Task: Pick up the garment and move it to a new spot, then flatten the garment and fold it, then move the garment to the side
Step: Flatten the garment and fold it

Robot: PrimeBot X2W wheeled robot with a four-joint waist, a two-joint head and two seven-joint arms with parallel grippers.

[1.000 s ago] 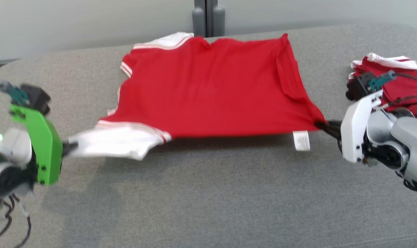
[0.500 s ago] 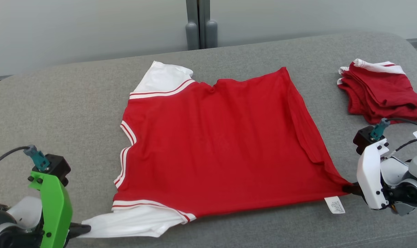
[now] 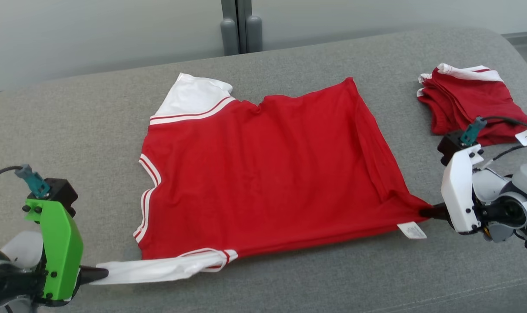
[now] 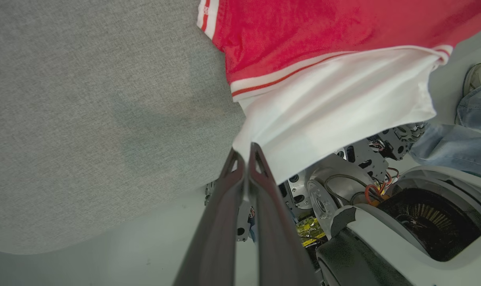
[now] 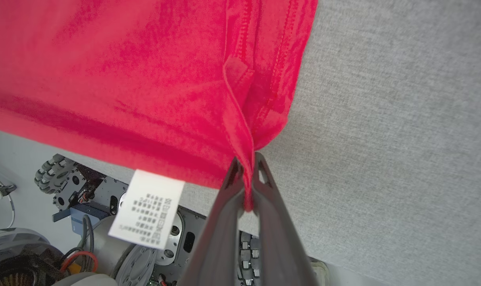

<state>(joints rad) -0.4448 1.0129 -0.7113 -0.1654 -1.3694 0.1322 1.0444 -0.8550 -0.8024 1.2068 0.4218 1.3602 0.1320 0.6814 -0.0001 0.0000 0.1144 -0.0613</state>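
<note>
Grey cushion (image 3: 289, 282), red garment (image 3: 268, 174), denim-clad leg (image 4: 458, 147)

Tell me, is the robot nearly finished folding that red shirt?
Not yet. Done: the red shirt lies spread out on the grey cushion. In hand: the left gripper has its jaws shut on the white sleeve, the right gripper on the hem corner, stretching it flat. Left: folding it, then moving it aside.

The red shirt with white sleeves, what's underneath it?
The grey fabric cushion shows all around the spread red shirt with white sleeves, so the shirt lies on it. Whatever is beneath the shirt's middle is covered.
</note>
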